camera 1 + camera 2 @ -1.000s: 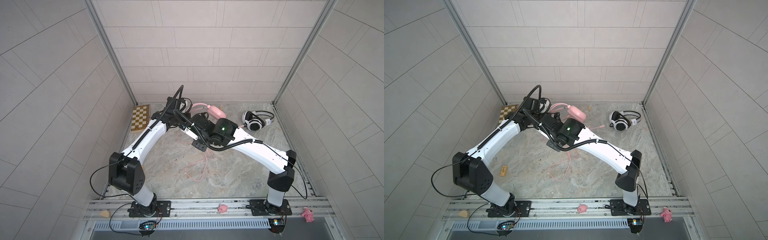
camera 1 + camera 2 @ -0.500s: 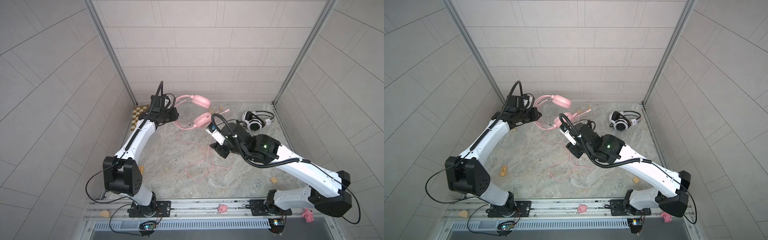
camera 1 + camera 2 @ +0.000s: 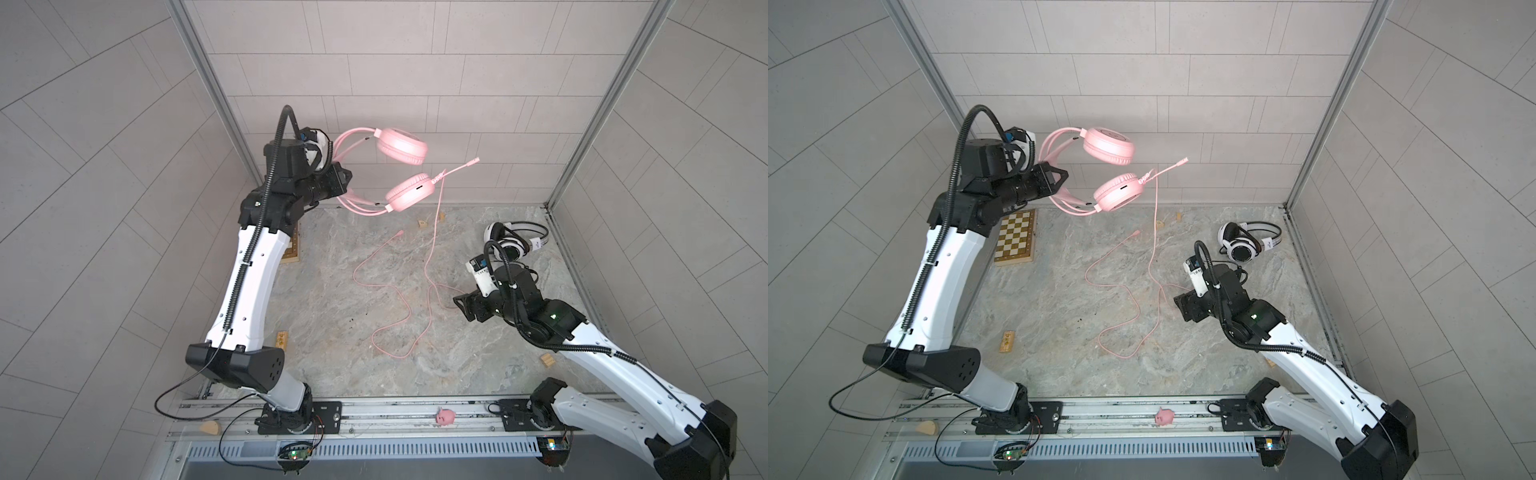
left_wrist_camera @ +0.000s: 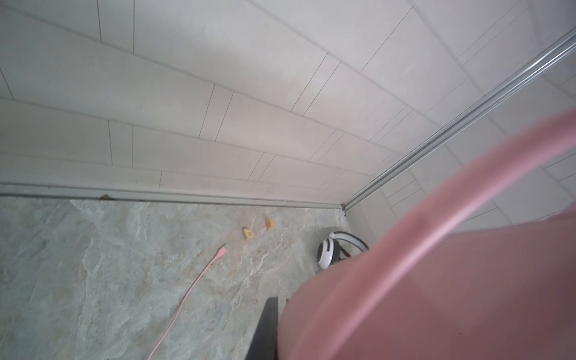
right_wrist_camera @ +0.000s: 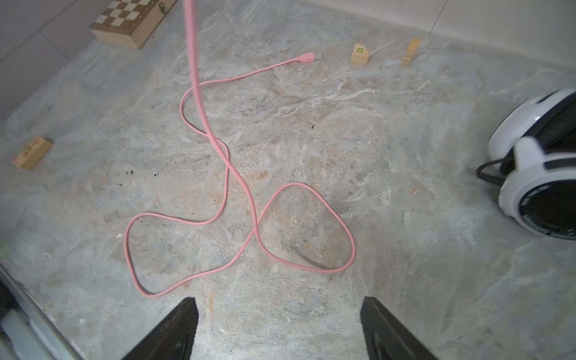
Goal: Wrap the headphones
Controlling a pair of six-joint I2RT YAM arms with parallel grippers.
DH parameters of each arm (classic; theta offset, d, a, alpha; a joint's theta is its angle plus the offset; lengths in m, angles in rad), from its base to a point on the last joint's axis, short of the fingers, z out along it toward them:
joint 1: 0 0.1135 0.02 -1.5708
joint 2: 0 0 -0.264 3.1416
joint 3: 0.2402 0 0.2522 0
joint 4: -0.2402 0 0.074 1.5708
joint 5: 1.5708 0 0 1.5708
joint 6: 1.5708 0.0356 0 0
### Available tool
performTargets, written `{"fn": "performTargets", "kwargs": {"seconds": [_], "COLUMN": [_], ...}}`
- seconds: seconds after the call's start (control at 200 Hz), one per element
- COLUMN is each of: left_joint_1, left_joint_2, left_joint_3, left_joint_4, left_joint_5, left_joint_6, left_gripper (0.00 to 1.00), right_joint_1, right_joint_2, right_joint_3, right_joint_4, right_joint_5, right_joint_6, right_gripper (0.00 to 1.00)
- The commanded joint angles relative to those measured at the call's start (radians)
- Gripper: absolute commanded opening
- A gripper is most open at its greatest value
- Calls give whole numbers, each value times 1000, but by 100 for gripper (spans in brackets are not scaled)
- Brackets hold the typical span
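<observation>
Both top views look steeply down from high; 2 wrist cameras, nearer the floor, share the white headphones.

Illumination is bright, diffuse and even, with one soft shadow under the pink cable; the walls bow toward the edges in both top views, and the pink headphones are blurred in the left wrist view.

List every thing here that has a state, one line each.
pink headphones, held up off the table by the headband
pink cable, unwrapped, hanging from the lower ear cup, loose loops on the table, plug free
white headphones, lying on the table, untouched
left gripper, shut on the pink headphones' headband
right gripper, open, empty, low over the cable loops
chessboard box, closed, lying flat
</observation>
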Motion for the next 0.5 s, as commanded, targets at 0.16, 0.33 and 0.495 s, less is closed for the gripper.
{"fn": "performTargets", "kwargs": {"seconds": [0.16,0.33,0.495], "left_joint_1": [0,17,56], "left_joint_2": [131,140,150], "left_joint_3": [362,378,368], "left_joint_4": [-163,-140,-93], "left_joint_5": [41,57,100], "left_joint_6": [-74,-97,-145], "left_gripper": [0,0,0], "right_joint_1": [-4,-3,-5], "right_joint_2": [206,344,491], "right_joint_3": [21,20,-5], "right_joint_4": [321,449,626], "right_joint_5": [-213,-192,-180], "right_joint_6": [2,8,14], "right_gripper": [99,99,89]}}
